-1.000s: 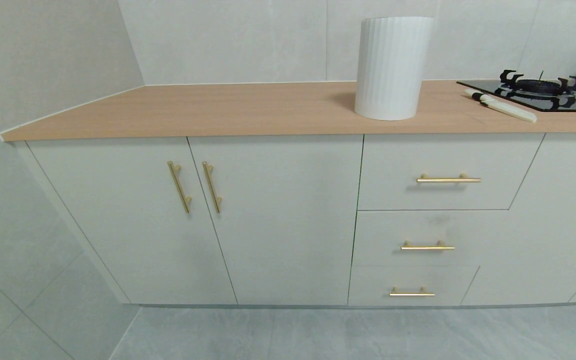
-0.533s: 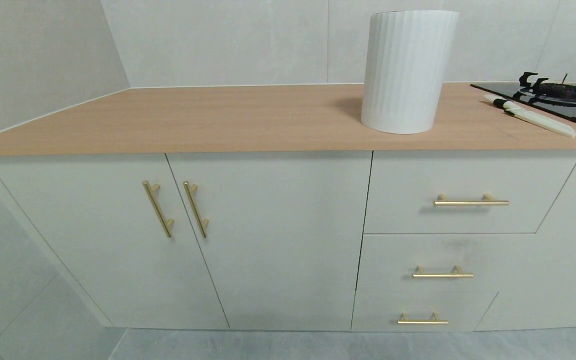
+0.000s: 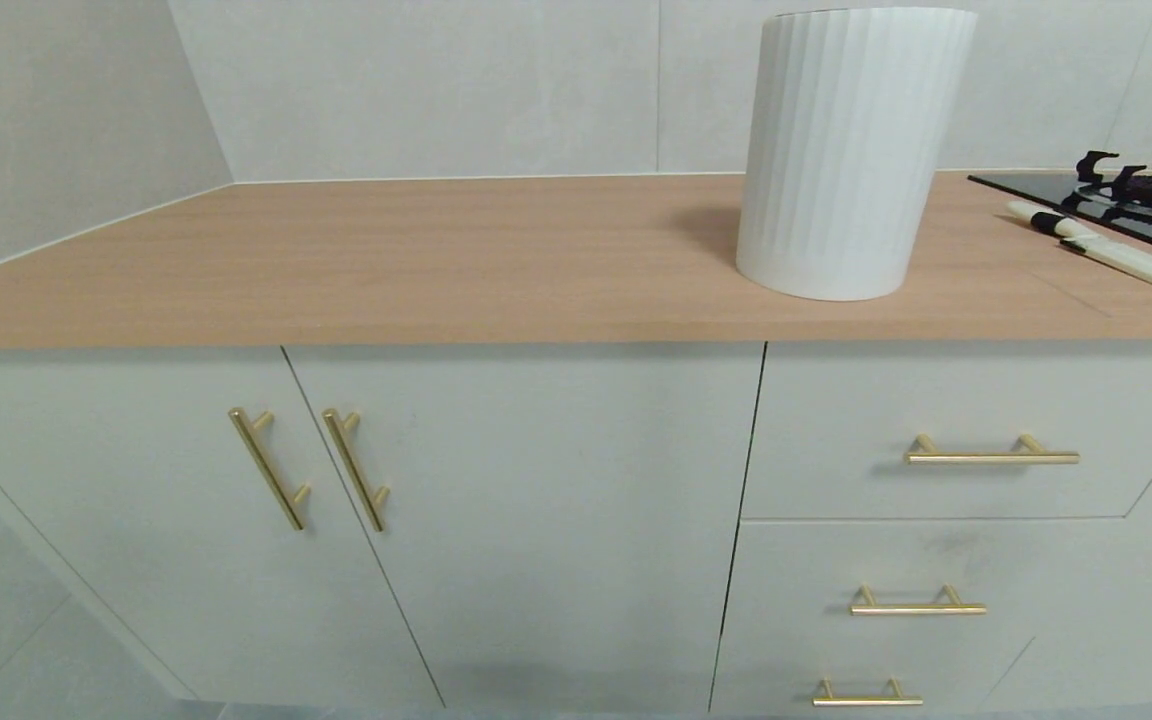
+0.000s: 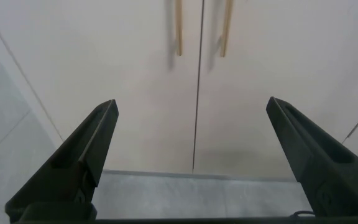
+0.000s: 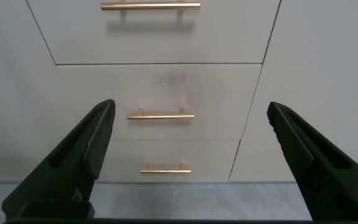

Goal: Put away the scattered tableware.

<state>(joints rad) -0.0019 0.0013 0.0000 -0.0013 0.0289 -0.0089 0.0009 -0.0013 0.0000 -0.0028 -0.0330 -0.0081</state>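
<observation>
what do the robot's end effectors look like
Both match: the left end effector and right end effector each have two matte black, wedge-shaped fingers that taper to blunt tips, with plain, unmarked faces.

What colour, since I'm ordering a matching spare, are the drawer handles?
Gold, a brassy metal tone; the drawer handles show best in the head view.

A wood-grain counter (image 3: 436,260) runs along the tiled wall to the corner at left. A tall white ribbed canister (image 3: 851,150) stands upright on it toward the right, near the front edge. Farther right, a white knife (image 3: 1116,255) with a black band lies flat, just beside a black hob (image 3: 1131,195) at the counter's right end
</observation>
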